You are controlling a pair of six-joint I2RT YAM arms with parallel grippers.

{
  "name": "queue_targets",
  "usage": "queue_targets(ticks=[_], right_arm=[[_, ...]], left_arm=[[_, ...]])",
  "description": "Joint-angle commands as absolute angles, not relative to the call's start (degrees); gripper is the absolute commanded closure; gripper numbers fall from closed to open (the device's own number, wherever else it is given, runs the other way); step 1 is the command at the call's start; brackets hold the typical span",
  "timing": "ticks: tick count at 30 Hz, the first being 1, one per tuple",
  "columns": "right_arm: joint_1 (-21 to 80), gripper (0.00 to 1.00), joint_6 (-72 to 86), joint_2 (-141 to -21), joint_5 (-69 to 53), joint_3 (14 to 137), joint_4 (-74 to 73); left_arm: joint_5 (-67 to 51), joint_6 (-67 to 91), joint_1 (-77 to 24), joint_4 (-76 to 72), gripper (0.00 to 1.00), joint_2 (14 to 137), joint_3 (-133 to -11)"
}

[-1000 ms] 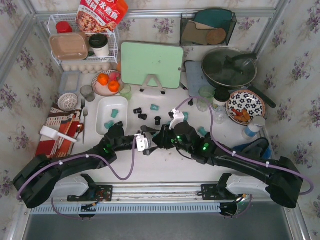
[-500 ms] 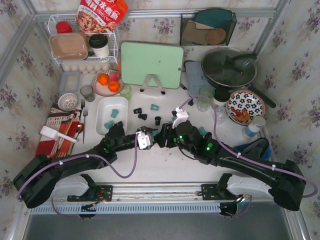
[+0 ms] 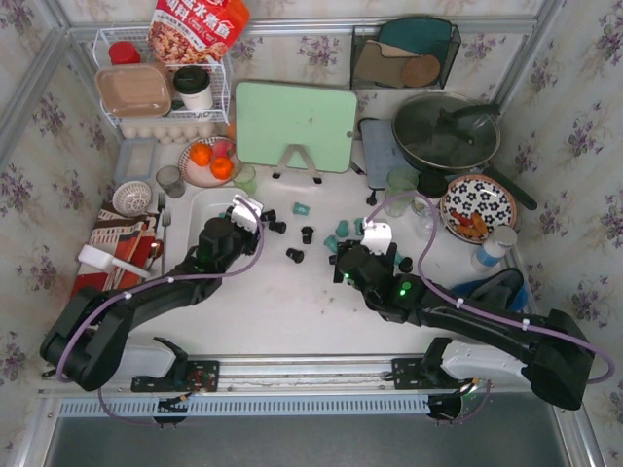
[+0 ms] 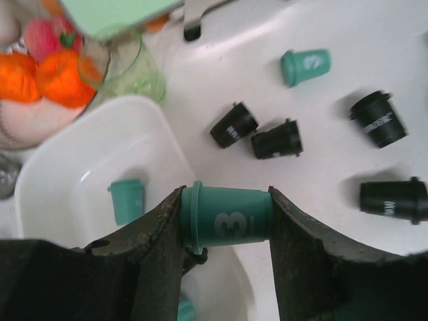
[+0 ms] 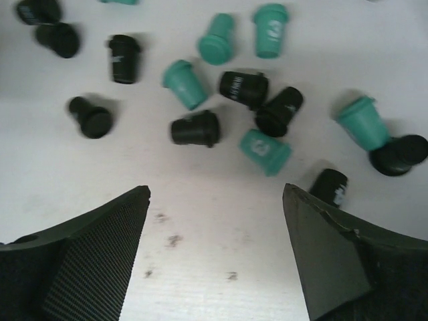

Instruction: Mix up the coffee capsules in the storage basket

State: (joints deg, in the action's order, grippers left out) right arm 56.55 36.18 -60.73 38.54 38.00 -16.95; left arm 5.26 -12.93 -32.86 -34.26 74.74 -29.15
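Capsule delivery is under way: the left pincer (image 4: pixel 225 200), a second ago meeting the right at bench centre, has swung out to ten o'clock. It hangs over the storage basket (image 4: pixel 80 167), clenched on a teal capsule (image 4: pixel 231 222). The right pincer (image 5: pixel 215 195), released, now faces the loose coffee capsules (image 5: pixel 244 87) at twelve o'clock on the bench (image 5: pixel 200 261). The basket shows two teal and one black, so mixing has barely begun. Loose before the right wrist: five whole teal, nine black.
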Motion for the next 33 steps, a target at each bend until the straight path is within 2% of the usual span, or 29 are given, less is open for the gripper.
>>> queue_targets(ticks=[1,4,7,16,33], right_arm=[[55.37,0.12,42.28,-62.91,47.88,35.27,-14.71],[52.96,0.13,41.86,-65.05,44.80,33.00,-9.58],[50.05,0.15,42.18,-67.58,41.28,31.46,-5.39],[45.84,0.20,43.06,-76.46,38.53,30.22,1.67],[43.59,0.34,43.59,-87.64,40.47,34.40,1.02]], left_arm=[[12.53,-6.76,-30.89,-31.81,0.51,78.31,-31.04],[12.97,-4.06,-29.10,-31.38,0.48,80.56,-31.80],[14.42,0.36,-26.83,-30.39,0.39,82.91,-32.02],[15.68,4.60,-25.55,-27.47,0.21,82.09,-32.53],[6.40,1.17,-28.43,-27.93,0.17,71.50,-30.71]])
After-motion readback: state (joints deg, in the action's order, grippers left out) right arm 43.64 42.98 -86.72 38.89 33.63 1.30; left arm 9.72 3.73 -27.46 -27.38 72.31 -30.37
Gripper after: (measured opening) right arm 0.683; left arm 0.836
